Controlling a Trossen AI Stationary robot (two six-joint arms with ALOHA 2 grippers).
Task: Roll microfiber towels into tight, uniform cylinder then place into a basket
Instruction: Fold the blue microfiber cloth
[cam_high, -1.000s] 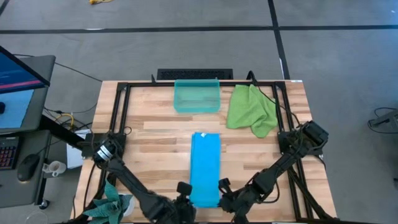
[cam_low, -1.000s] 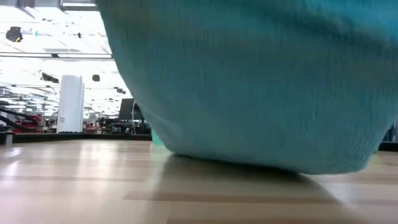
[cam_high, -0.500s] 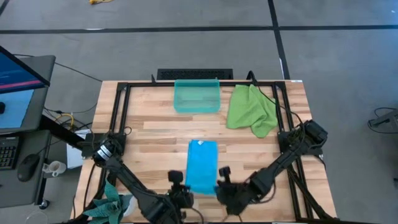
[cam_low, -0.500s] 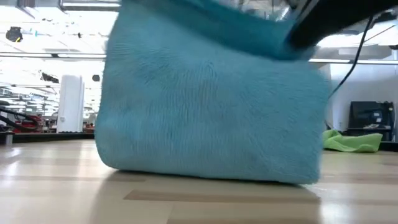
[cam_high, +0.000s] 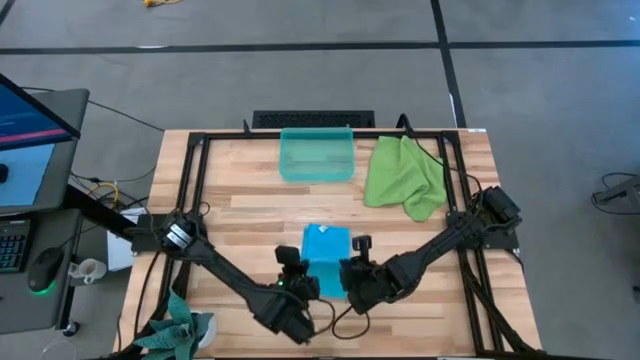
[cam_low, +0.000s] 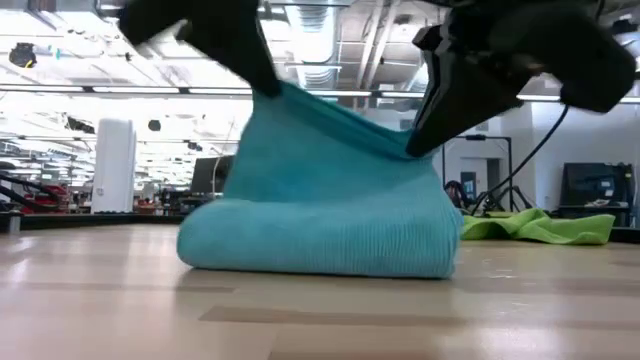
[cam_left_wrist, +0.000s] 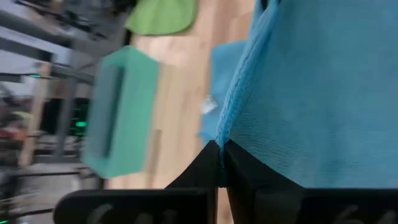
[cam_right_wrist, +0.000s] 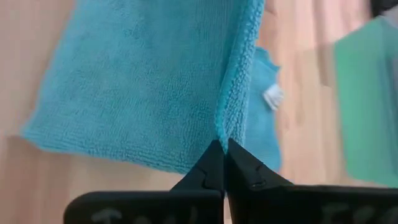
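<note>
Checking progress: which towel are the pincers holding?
The sky-blue towel, pinched by both left pincer and right pincer; the lime green towel lies untouched beside the basket.

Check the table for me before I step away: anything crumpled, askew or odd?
The green towel and a teal cloth: one lies in a crumpled heap right of the basket, the other crumpled at the front left corner. The blue towel, pinched by both grippers, looks straight.

bright even overhead light; left wrist view blurred, low view glary.

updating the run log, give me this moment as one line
left gripper: shut on blue towel | right gripper: shut on blue towel | fold: near edge lifted | basket: empty
</note>
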